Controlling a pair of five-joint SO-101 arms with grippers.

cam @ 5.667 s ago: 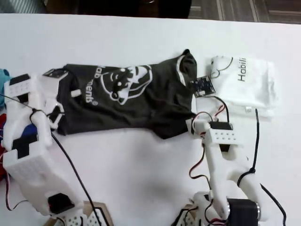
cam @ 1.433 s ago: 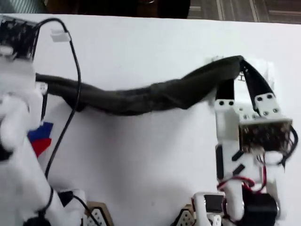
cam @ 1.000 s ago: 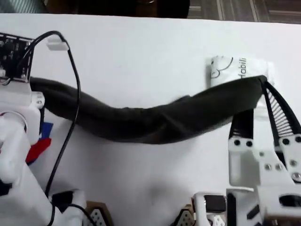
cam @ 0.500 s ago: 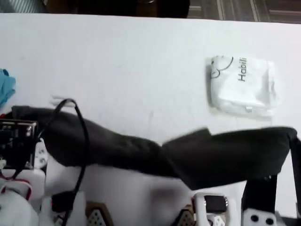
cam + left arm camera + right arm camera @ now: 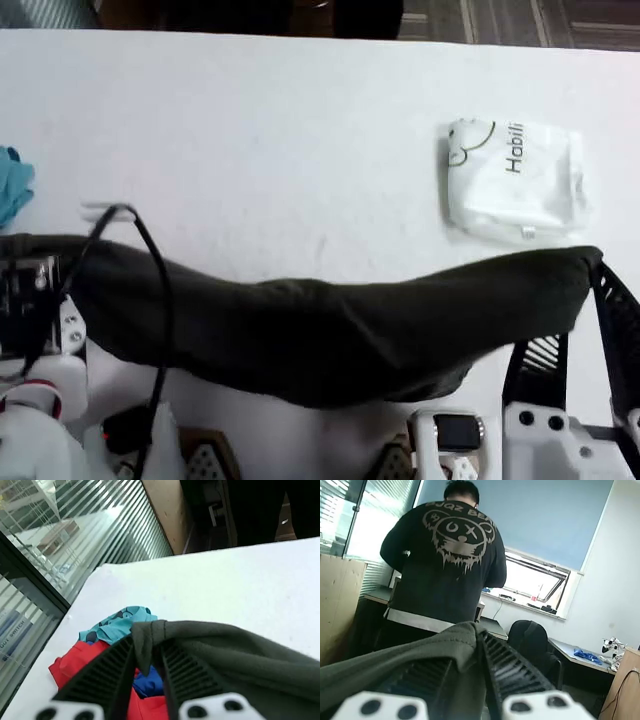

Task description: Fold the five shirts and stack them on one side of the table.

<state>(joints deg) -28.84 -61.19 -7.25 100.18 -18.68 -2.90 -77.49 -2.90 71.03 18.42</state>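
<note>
Along the near edge of the white table (image 5: 300, 120), a black cotton shirt (image 5: 330, 335) hangs stretched as a long, loosely bunched band between the two arms, sagging a little through its middle and raised at both ends. The left gripper (image 5: 147, 649) has its black ribbed fingers (image 5: 112, 672) closed almost fully, with only the thickness of the cloth between them, and pinches one hemmed corner of the black cotton shirt. In the high view that end sits at the table's left side, partly behind a looping black cable (image 5: 163, 300). The right gripper (image 5: 470, 647) is likewise clamped nearly closed on the opposite end, with a fold of the dark fabric draped over one finger and nipped against the other. In the high view its ribbed fingers stand at the right edge, meeting the shirt's tip. Farther out on the table from that end lies a white folded shirt (image 5: 515, 180) with dark print, a neat rectangular bundle resting flat. At the left side of the table is an unfolded heap: a teal printed shirt (image 5: 117, 625) lying against a crumpled red shirt (image 5: 75, 667), with a patch of a blue shirt (image 5: 150, 680) just beside them, close to the left gripper's fingers.
</note>
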